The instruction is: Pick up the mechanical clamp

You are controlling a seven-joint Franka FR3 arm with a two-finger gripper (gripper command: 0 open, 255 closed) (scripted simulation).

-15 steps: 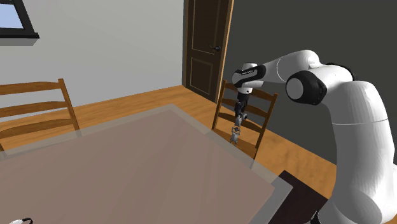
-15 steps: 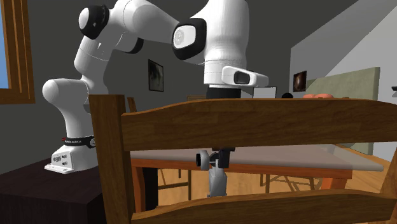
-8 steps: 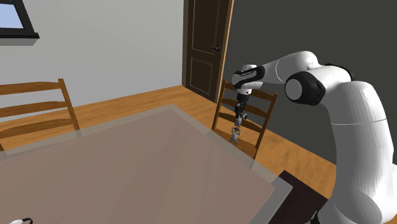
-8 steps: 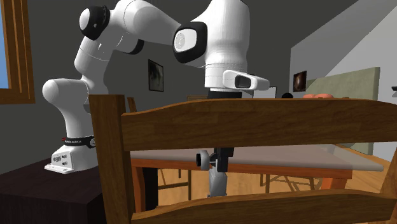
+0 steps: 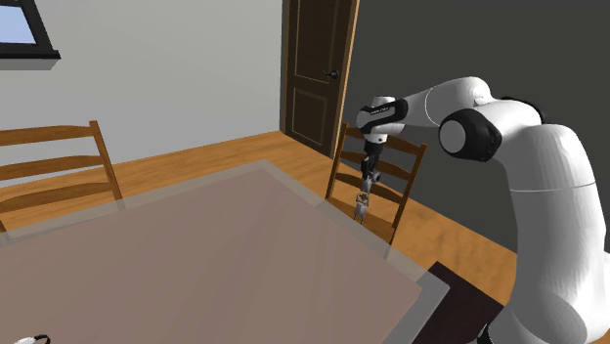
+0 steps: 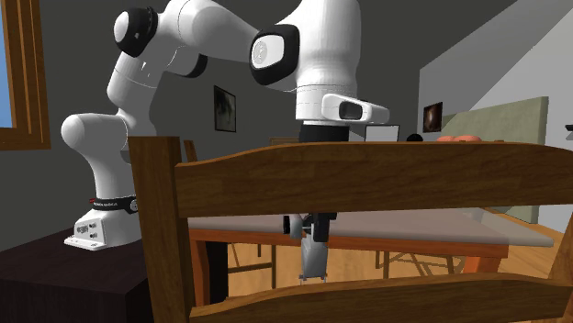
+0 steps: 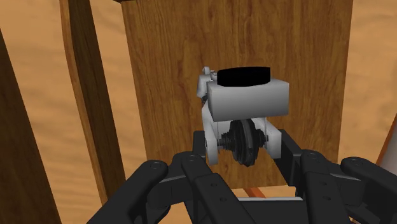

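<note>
– End effector [image 7: 243, 151]: is it gripping anything?
– Yes. It has closed narrow on the clamp [image 7: 247, 102], one finger pressed to each side of the grey body.
– And where is the clamp?
– Hanging from the fingers above the wooden seat of the chair [image 5: 399, 174], just off the table [image 5: 215, 244] edge. The chair's back rails cross in front in the second exterior view

Arm stretched out; claw [image 7: 242, 150] down, gripping clamp [image 7: 248, 102].
</note>
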